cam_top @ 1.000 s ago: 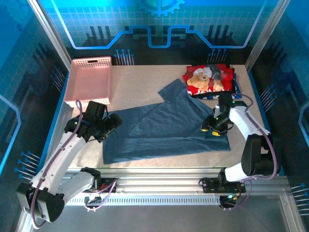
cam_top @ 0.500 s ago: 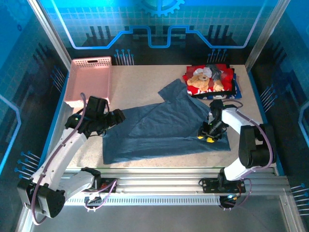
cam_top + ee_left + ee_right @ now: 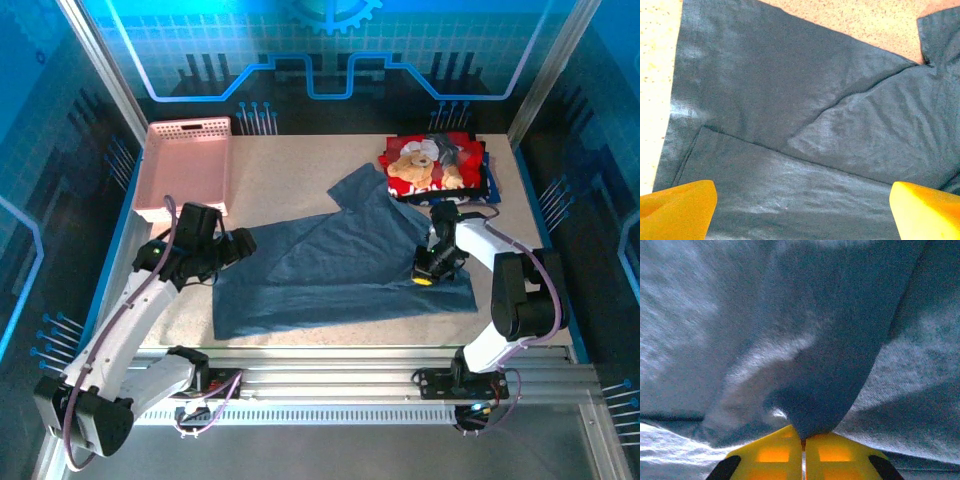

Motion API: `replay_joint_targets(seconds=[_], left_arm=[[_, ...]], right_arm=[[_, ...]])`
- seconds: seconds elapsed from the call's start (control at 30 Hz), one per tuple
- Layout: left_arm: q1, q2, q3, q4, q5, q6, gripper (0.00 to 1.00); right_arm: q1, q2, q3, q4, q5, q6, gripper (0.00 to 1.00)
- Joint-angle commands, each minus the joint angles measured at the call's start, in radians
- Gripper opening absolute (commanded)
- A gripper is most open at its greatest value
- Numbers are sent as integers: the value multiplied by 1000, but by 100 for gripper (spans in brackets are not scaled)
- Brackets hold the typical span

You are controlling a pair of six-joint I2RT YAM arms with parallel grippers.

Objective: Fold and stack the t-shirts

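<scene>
Slate-blue t-shirt (image 3: 340,265) lies spread flat on the tabletop (image 3: 290,170), taking up the near-middle. Its long hem runs along the near edge. One sleeve or corner points toward the far side.

Left end effector (image 3: 240,245) is over the shirt's left edge, fingers wide apart, nothing held. In the left wrist view the left end effector (image 3: 800,215) shows both yellow fingertips (image 3: 677,210) at the bottom corners. The slate-blue t-shirt (image 3: 790,100) is between and beyond them. Cloth is layered there, with diagonal fold lines crossing. Bare tabletop (image 3: 655,60) sits along the left side.

Right end effector (image 3: 425,277) is down on the shirt's right part, near its right edge. In the right wrist view the right end effector (image 3: 802,452) has its yellow fingers pressed together and clamped on a pinch of the slate-blue t-shirt (image 3: 790,315). The cloth bunches up in a ridge from the fingertips.

Far right: a stack of folded shirts. Red teddy-bear t-shirt (image 3: 430,165) is on top. A dark blue t-shirt (image 3: 488,178) peeks out under it at the right. The stack sits just beyond the spread shirt's far corner, close to it; contact is hard to tell.

Far left: pink basket (image 3: 185,165), well apart from the stack.
</scene>
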Motion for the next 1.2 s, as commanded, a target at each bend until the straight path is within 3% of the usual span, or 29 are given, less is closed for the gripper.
replay_joint_targets(seconds=[0.0,0.3,0.43,0.57,0.6,0.7,0.9,1.17], left_arm=[[-4,-22,-20,-21,-23,20,91],[-4,-31,-74,-17,-26,-17,91],[-4,-35,-93,-13,-17,-25,91],[-4,-39,-115,-23,-11,-37,90],[-4,-42,-120,-23,-9,-42,91],[-4,-51,-132,-31,-10,-51,91],[-6,-57,-154,-25,-12,-74,91],[-43,1,-171,79,27,-96,90]], right_arm=[[16,-1,41,-28,-22,-4,6],[72,132,204,-36,-52,-23,4],[101,229,302,-48,-44,-36,9],[110,312,372,-51,-49,-36,27],[110,318,383,-52,-47,-36,36],[110,279,403,-49,-28,-32,48],[101,68,365,16,-79,-51,59],[-21,-47,225,-23,-152,-56,60]])
